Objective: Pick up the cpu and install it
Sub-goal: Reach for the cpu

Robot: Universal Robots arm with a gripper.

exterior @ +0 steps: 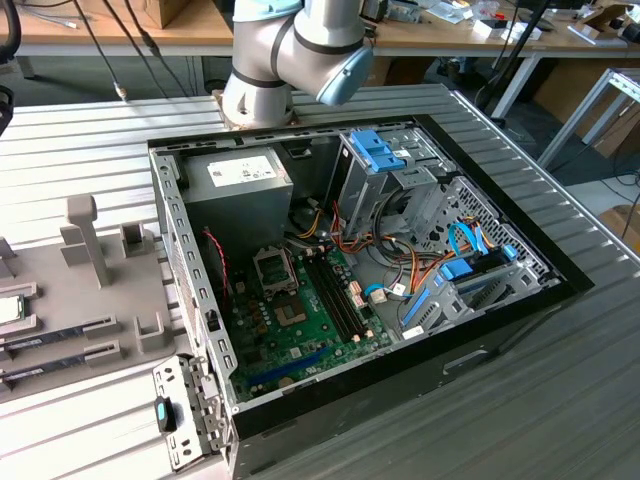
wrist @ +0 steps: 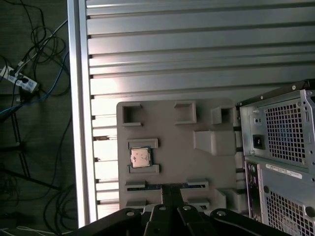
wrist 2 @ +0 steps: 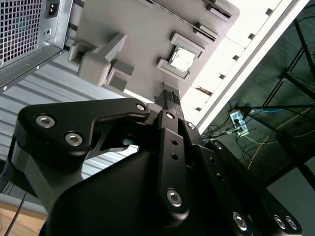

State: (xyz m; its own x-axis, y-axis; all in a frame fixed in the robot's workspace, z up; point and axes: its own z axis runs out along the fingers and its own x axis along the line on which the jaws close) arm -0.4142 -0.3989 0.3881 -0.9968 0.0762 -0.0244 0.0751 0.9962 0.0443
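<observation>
The cpu (wrist: 141, 157) is a small silvery square chip. It lies in a holder on the grey fixture tray (wrist: 167, 128), which sits on the slatted table beside the computer case. It also shows as the cpu (wrist 2: 183, 59) in the second wrist view and the cpu (exterior: 8, 308) at the exterior view's left edge. My gripper (wrist: 172, 187) hangs well above the tray, its black fingers together and empty, closer to the memory slots than to the chip. The gripper (wrist 2: 170, 93) points down at the tray. The silvery socket frame (exterior: 275, 268) sits on the green motherboard inside the case.
The open computer case (exterior: 350, 250) holds a grey power supply (exterior: 240, 185), drive cages and cables. Its rear grille (wrist: 280, 147) stands close to the tray. Dark memory sticks (exterior: 60, 333) lie in tray slots. The table edge (wrist: 78, 123) drops to floor cables.
</observation>
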